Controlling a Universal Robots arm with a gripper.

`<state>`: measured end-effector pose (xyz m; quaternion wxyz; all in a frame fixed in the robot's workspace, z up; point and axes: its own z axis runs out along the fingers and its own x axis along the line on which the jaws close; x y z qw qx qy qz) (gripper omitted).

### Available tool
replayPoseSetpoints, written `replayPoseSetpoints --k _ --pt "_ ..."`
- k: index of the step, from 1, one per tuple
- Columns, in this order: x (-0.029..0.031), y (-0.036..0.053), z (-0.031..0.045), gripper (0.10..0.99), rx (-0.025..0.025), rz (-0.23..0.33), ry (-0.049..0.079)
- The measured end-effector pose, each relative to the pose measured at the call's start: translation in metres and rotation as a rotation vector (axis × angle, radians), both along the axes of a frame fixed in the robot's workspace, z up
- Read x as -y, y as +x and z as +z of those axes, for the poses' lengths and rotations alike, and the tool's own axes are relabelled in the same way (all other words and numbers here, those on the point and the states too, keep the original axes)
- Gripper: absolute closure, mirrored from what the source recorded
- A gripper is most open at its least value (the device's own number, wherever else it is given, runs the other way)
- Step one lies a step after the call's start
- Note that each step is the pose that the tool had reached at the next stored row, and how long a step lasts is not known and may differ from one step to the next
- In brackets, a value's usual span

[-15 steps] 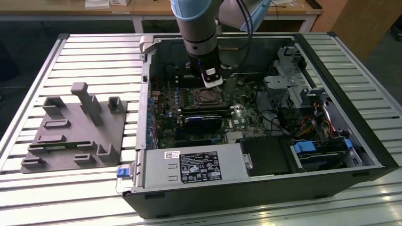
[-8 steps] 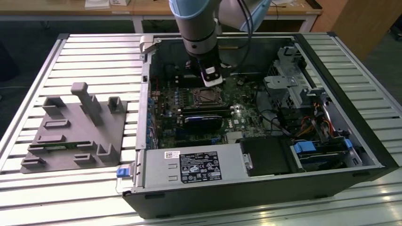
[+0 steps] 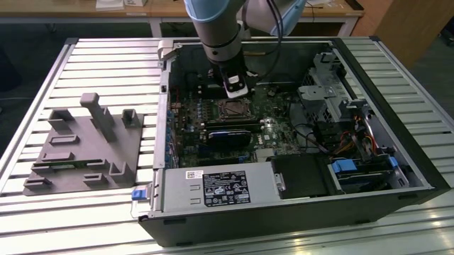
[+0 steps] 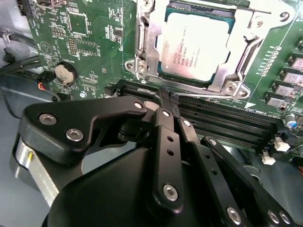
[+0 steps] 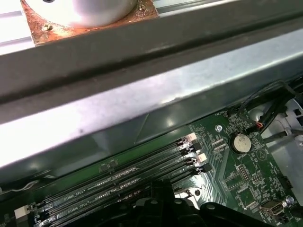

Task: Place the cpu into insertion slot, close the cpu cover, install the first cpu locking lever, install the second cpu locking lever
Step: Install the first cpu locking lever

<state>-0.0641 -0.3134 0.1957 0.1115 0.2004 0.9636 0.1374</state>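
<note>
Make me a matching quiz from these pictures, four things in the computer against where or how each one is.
Things:
1. cpu
2. cpu cover
3. claw
4. coin cell battery

States:
A. shut, tips over the memory slots
B. round, silver, on the green board
C. seated in the insertion slot
D. down around the chip

Pairs: 1-C, 2-D, 3-A, 4-B

Silvery cpu [image 4: 196, 45] flat in insertion slot [image 3: 235, 108], cpu cover [image 4: 147, 40] shut over edges.
</note>
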Motion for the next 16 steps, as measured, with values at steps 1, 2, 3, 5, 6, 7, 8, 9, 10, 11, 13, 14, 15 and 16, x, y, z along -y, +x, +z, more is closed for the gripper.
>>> replayPoseSetpoints --k 1,2,3,5,6,7,8,9,10,11,13,14,15,16 --pt "-0.0002 -0.0001 -0.0001 0.98 0.0012 0.0 0.0" --pt "-0.0005 -0.0001 -0.0003 0.98 0.0026 -0.001 0.0" --pt "-0.0008 -0.0001 -0.0004 0.98 0.0037 -0.001 0.0" --pt "-0.0016 -0.0001 -0.0006 0.98 0.0057 -0.002 0.0" --pt "-0.002 -0.0001 -0.0007 0.98 0.0067 -0.002 0.0" --pt "-0.0024 -0.0001 -0.0008 0.98 0.0075 -0.003 0.0" --pt "-0.0026 -0.0001 -0.0008 0.98 0.0084 -0.003 0.0" --pt "-0.0026 -0.0001 -0.0009 0.98 0.0091 -0.003 0.0" --pt "-0.0026 -0.0001 -0.001 0.98 0.0101 -0.003 0.0" --pt "-0.0027 -0.0002 -0.0013 0.98 0.0116 -0.003 0.0" --pt "-0.0027 -0.0005 -0.0022 0.98 0.0153 -0.004 0.0" --pt "-0.0027 -0.0008 -0.0027 0.98 0.0169 -0.003 0.0" --pt "-0.0027 -0.001 -0.0032 0.98 0.0184 -0.003 0.0" --pt "-0.0027 -0.0011 -0.0036 0.98 0.0195 -0.003 0.0"
